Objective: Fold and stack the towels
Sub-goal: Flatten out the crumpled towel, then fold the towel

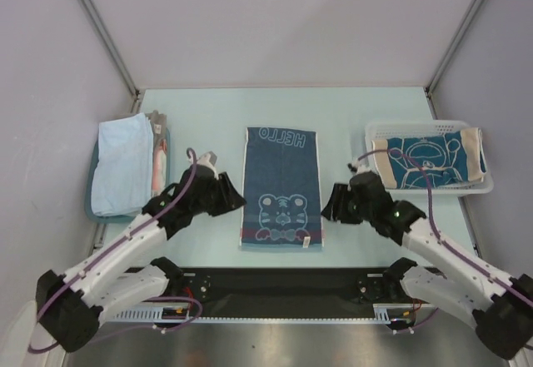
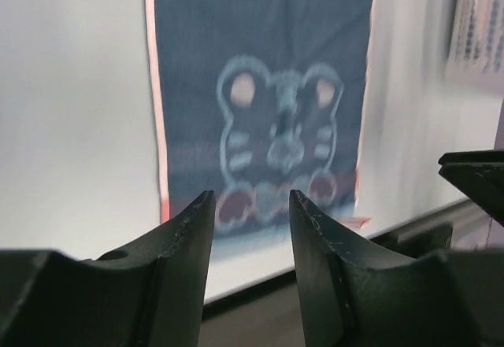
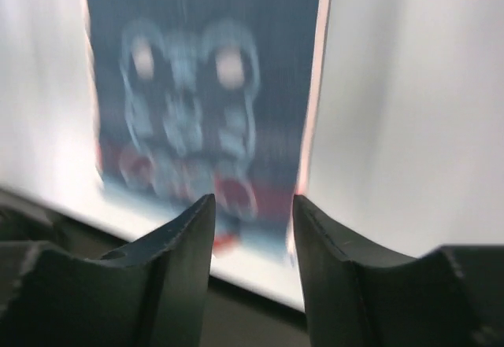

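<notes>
Light blue towel (image 1: 121,166) sat folded in the teal tray (image 1: 89,205), line-drawn towel (image 1: 425,161) in the white basket (image 1: 416,125). Left gripper (image 2: 251,209) and right gripper (image 3: 253,209) flanked the flat tiger towel (image 1: 281,185), fingers parted, empty.

Only one word can be read: "HELLO", in light blue outlined capital letters, on the dark blue towel (image 1: 281,188) that lies flat on the worktop. It stands at the towel's far end and appears upside down in the top view.
</notes>
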